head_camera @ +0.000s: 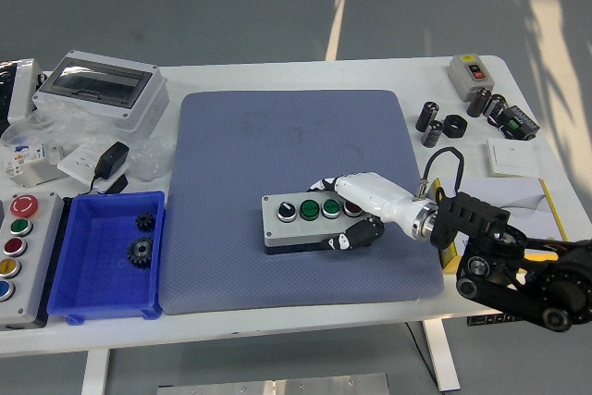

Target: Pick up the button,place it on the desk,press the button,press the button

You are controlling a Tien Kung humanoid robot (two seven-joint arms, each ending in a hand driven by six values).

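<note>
Gripping the button box at its right end, right hand fingers wrapped round it, box flat on blue mat on desk. Prob. rigid, fairly heavy; hold by sides.

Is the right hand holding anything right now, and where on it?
Yes: the right hand grips the grey button box by its right end, fingers over the top, thumb on the front side. The box lies flat on the blue mat.

A grey push-button box lies flat on the blue mat's near-right part, showing a black selector, two green buttons and perhaps a red one.
</note>
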